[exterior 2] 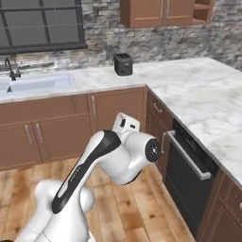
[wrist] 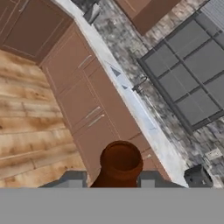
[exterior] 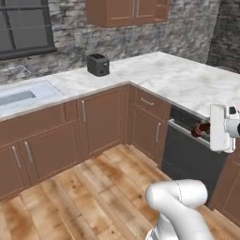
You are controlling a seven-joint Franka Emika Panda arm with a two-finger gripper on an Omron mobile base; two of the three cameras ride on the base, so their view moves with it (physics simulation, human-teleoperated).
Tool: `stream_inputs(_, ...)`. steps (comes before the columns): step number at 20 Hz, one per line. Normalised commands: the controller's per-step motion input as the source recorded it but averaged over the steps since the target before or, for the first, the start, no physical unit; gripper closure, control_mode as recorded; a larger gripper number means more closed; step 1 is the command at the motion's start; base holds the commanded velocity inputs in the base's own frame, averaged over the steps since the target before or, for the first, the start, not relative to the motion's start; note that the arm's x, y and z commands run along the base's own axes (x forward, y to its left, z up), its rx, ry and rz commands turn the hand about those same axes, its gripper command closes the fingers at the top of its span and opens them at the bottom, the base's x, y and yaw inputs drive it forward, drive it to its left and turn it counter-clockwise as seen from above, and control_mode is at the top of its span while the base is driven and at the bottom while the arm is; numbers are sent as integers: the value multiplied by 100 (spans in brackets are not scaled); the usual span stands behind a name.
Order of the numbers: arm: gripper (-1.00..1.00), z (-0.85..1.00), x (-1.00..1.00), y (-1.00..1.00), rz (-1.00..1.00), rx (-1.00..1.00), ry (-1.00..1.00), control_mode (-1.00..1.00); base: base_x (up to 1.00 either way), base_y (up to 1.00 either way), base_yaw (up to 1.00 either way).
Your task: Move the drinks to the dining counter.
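- While the white arm is stretched out sideways above the plank floor [exterior: 93,197], a slim dark-brown cola bottle [wrist: 119,165] is gripped between the jaws of the gripper [exterior: 205,128], which are drawn in narrow on its neck.
- In the hand view, the bottle's round brown base is seen end-on, smooth and glossy, with a grey finger [wrist: 72,178] pressed at either side.
- From the left base view, the bottle is seen lying roughly level, poking out of the boxy white hand, in front of the dark dishwasher [exterior: 190,157] and just below the counter's edge.
- The dining counter [exterior: 187,79] is topped in white marble with soft grey veins, carried on brown wooden cabinets with slim metal handles.
- A squat black toaster [exterior: 98,64] is stood on the marble near the corner, against a rough grey stone wall.
- A pale rectangular sink [exterior 2: 40,85] is sunk into the worktop below a dark-framed window [exterior 2: 40,23], with a thin dark tap [exterior 2: 12,70] beside it.
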Motion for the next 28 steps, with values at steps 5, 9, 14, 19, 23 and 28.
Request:
stream_inputs(5,100,0,0,0,0,0,0,100,-42,0,-66)
stream_inputs(9,100,0,0,0,0,0,0,100,-46,0,-65)
stream_inputs(14,100,0,0,0,0,0,0,100,-49,-2,-63)
stream_inputs(19,100,0,0,0,0,0,0,100,-54,-1,-61)
stream_inputs(23,100,0,0,0,0,0,0,100,-54,-2,-55)
stream_inputs(28,100,0,0,0,0,0,0,100,-19,-2,-35)
